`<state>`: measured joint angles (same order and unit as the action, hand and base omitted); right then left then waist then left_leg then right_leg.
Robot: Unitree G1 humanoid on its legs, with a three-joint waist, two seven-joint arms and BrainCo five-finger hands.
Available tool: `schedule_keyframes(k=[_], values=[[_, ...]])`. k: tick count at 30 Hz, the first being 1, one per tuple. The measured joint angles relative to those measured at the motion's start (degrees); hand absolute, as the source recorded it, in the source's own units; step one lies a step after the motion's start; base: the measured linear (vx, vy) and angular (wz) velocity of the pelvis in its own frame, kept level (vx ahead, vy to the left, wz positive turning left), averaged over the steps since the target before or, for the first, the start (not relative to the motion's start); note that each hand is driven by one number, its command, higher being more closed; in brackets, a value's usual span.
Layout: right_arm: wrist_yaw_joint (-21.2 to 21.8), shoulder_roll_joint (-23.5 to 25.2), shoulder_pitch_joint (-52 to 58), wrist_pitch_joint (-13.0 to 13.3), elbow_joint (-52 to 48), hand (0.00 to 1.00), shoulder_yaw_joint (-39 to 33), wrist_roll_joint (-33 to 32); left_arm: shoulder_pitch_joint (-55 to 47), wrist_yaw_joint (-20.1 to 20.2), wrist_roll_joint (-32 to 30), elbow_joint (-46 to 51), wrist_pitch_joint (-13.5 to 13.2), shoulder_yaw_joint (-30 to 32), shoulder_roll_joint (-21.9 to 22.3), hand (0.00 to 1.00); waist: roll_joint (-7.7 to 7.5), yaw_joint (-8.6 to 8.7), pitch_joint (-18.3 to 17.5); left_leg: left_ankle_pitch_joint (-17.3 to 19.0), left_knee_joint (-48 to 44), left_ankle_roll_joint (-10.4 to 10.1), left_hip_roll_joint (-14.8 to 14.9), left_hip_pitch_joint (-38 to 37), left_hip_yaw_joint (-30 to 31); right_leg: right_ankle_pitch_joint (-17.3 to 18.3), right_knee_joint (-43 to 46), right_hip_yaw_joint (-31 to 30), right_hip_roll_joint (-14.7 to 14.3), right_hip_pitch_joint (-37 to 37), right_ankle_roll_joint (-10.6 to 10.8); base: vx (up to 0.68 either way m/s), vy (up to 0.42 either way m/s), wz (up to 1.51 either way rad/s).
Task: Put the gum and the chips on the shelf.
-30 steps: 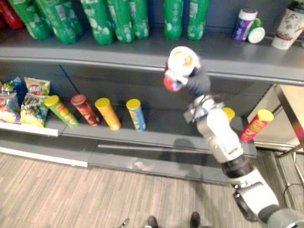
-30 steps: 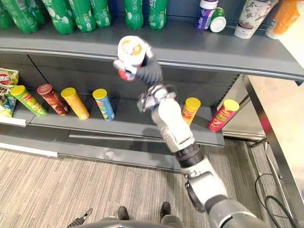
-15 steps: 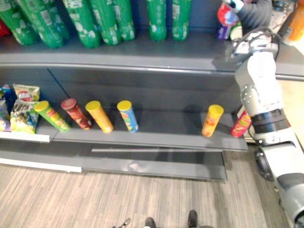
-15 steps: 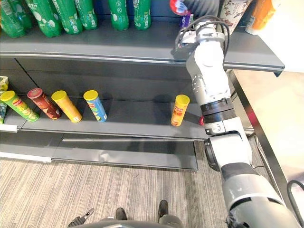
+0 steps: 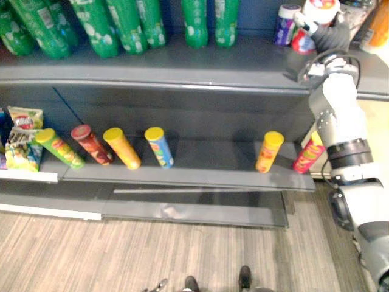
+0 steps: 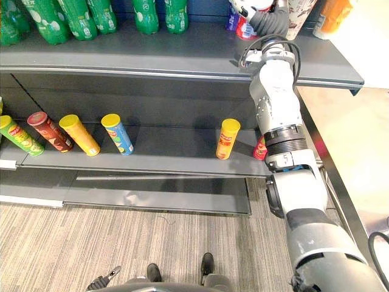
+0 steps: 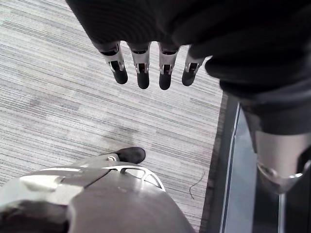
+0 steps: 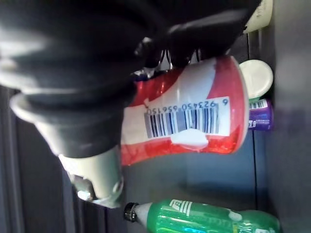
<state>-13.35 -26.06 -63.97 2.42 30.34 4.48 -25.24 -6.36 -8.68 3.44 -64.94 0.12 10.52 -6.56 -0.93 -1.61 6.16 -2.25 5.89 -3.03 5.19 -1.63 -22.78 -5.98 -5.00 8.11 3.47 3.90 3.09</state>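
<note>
right wrist view: right robot hand [image 8: 194, 34] curled round red and white tub [image 8: 194, 111], gripping it. tub sits at the right end of the upper shelf [image 5: 182, 64], just beside purple bottle [image 5: 284, 24]; green bottle [image 8: 209, 216] is further along. long axis tilted, white lid uppermost in the eye views. can't tell if the base touches the shelf. fingers mostly hidden behind tub. gum or chips: unclear. left robot hand [image 7: 142, 73] has straight fingers and hangs over floor [image 7: 58, 97], well apart.
</note>
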Motion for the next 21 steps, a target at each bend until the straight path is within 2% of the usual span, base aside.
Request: schedule_keyframes(k=[12,16,17,21], values=[[0.2,0.2,0.0,-1.1,2.1,1.0,-1.7,0.7,0.3,-0.1,0.0,0.7,0.0,0.0,0.1,0.0,-0.08,-0.06,1.5,0.0,0.0,0.0,0.2,0.1,0.0,-0.4,-0.3,-0.1,-0.2,0.0,-0.2,0.0,0.0,0.0],[0.7,0.2,0.0,-1.2,2.1,1.0,-1.8,2.8,0.2,-0.1,0.0,1.1,0.0,0.0,0.1,0.0,-0.09,-0.02,1.8,0.0,0.0,0.0,0.2,0.0,-0.1,-0.5,-0.2,-0.1,-0.3,0.0,-0.3,0.0,0.0,0.0],[1.1,0.2,0.0,-1.2,2.1,0.0,-1.8,2.8,0.2,-0.1,0.0,1.1,0.0,0.0,0.1,0.0,-0.09,-0.04,1.8,0.0,0.0,0.0,0.2,0.0,-0.1,-0.6,-0.2,-0.1,-0.3,0.0,-0.3,0.0,0.0,0.0],[1.4,0.2,0.0,-1.3,2.2,0.0,-1.8,2.8,0.2,-0.1,0.0,1.1,0.0,0.0,0.1,0.0,-0.12,-0.04,1.8,0.0,0.0,0.0,0.2,0.0,-0.1,-0.7,-0.2,-0.2,-0.3,0.0,-0.3,0.0,0.0,0.0]])
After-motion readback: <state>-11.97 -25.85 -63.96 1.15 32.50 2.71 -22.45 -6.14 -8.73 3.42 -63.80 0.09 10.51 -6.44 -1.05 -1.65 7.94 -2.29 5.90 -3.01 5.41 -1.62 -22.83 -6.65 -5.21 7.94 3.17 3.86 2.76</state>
